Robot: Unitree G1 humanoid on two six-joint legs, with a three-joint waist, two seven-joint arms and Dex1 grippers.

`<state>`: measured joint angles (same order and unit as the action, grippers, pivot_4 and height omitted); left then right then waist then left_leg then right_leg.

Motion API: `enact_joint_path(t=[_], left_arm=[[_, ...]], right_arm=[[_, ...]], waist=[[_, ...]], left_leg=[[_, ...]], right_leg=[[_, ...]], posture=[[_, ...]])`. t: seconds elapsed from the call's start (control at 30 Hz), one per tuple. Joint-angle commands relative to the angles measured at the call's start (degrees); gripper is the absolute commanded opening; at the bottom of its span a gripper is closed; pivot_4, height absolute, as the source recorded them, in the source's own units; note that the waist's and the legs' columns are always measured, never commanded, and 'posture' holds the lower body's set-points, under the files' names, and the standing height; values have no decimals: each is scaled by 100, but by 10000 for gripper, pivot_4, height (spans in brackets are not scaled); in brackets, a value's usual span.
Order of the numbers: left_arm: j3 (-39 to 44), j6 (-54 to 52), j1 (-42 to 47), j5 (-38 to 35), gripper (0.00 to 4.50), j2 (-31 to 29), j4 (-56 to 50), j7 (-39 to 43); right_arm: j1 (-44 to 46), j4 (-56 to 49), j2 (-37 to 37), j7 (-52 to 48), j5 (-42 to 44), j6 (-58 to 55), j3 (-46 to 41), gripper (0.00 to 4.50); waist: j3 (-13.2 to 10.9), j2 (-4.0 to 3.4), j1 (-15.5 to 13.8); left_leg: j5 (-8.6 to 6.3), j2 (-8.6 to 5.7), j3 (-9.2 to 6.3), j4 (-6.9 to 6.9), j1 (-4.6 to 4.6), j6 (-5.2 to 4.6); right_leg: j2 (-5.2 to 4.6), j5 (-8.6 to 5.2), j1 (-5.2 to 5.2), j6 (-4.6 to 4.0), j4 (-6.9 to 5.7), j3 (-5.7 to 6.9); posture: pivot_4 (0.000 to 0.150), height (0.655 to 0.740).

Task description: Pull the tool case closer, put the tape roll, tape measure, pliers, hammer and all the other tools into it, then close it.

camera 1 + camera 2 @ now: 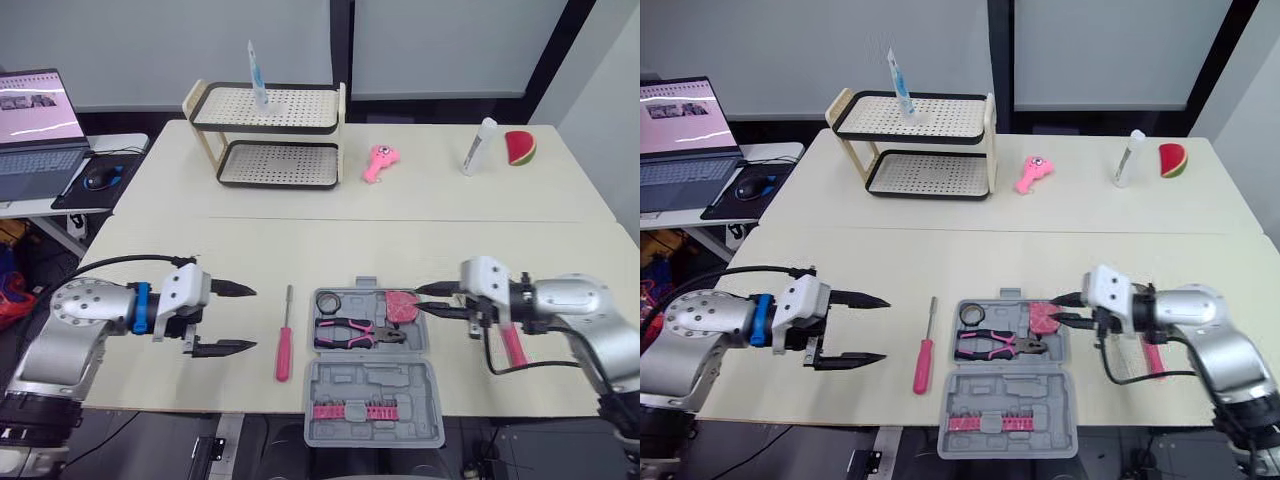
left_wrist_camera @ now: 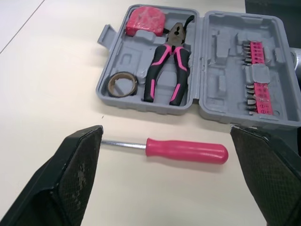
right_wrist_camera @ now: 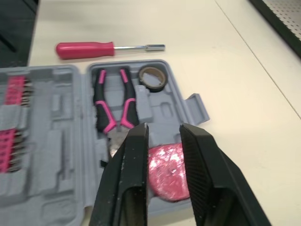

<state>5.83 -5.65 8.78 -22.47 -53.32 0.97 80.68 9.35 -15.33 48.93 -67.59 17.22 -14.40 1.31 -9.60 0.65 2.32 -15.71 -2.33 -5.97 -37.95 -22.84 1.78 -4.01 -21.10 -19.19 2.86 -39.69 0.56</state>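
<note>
The grey tool case (image 1: 375, 378) lies open at the table's front edge, its lid toward me with pink bits in it. In its tray sit the tape roll (image 1: 330, 301), the pink-handled pliers (image 1: 350, 333) and the pink tape measure (image 1: 402, 306). My right gripper (image 1: 432, 299) hovers just over the tape measure (image 3: 167, 172), its fingers a narrow gap apart and holding nothing. Under my right arm shows a pink hammer handle (image 1: 513, 345). A pink screwdriver (image 1: 284, 352) lies on the table left of the case. My left gripper (image 1: 250, 319) stands wide open left of the screwdriver (image 2: 187, 150).
At the back stands a two-tier rack (image 1: 268, 135) with a slim tube (image 1: 257, 78) on top. Right of it lie a pink toy (image 1: 379, 162), a white bottle (image 1: 479, 146) and a watermelon slice (image 1: 520, 147). A laptop (image 1: 38, 130) and mouse (image 1: 100, 177) sit on a side desk at the left.
</note>
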Motion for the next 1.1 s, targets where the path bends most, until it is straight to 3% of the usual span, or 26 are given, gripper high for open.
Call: enact_joint_path(t=[0.03, 0.27, 0.4, 0.53, 0.7, 0.73, 0.77, 0.83, 1.0, 1.1], left_arm=[[529, -111, -150, -194, 45000, -253, 109, -8], [1022, 13, -456, -24, 45000, -454, 611, -196], [1055, 325, -535, 146, 45000, -450, 1088, -197], [1017, 579, -469, 263, 45000, -434, 1455, -238], [792, 692, -401, 385, 45000, -300, 1299, -371], [740, 724, -400, 410, 41064, -272, 1231, -378], [687, 734, -408, 423, 38767, -249, 1169, -381], [444, 626, -461, 407, 32962, -130, 731, -371], [-453, 379, -293, 659, 16500, 437, -318, -671], [-932, 325, -287, 951, 7570, 745, -632, -932]], right_arm=[[-328, 213, 476, -353, 142, 478, -756, 19278], [-869, 1624, 1211, -698, -12, 1287, -1796, 32579], [-706, 2940, 1403, -744, -240, 1952, -1914, 44638], [-454, 3771, 1454, -689, -302, 2126, -1882, 44638], [-494, 3521, 1268, -647, -354, 2062, -1601, 44638], [-484, 3435, 1234, -549, -431, 2065, -1531, 45000], [-482, 3349, 1207, -453, -515, 2068, -1459, 45000], [-540, 2595, 1076, -395, -434, 1628, -1214, 40940], [-615, 779, 637, -156, -420, 666, -348, 24794], [-520, 384, 572, 19, -766, 423, 54, 19629]], waist=[[-1, 0, -3], [-1, -1, -17], [-1, -1, -13], [-2, -3, -10], [-2, -3, -6], [-2, -3, -4], [-2, -3, -4], [-2, -5, -10], [0, -6, -35], [0, -6, -64]], left_leg=[[0, -1, 7, 0, 0, -1], [-1, 2, 13, 1, 4, -2], [-1, 2, 23, 1, 4, -1], [-1, 3, 27, 1, 5, -1], [0, 5, 29, 1, 4, -1], [0, 5, 29, 1, 5, 0], [0, 5, 30, 1, 5, 1], [2, 5, 29, 0, 3, 3], [11, 6, 28, -2, 0, 20], [12, 2, 28, -5, -5, 21]], right_leg=[[0, 0, 0, 0, 3, -4], [-2, 0, 3, 0, 5, -4], [-2, 0, 3, 0, 7, -9], [-2, 0, 1, 0, 6, -10], [-2, 0, 1, 0, 5, -10], [-2, 0, 2, 0, 5, -11], [-2, 0, 2, 0, 5, -11], [-2, 0, 1, 0, 4, -11], [-2, 0, 2, 0, 3, -13], [-3, 0, 3, 0, 6, -11]], posture=[[1500, 7400], [1500, 7400], [1500, 7400], [1500, 7400], [1500, 7400], [1500, 7400], [1500, 7400], [1500, 7400], [1500, 7400], [1500, 7400]])
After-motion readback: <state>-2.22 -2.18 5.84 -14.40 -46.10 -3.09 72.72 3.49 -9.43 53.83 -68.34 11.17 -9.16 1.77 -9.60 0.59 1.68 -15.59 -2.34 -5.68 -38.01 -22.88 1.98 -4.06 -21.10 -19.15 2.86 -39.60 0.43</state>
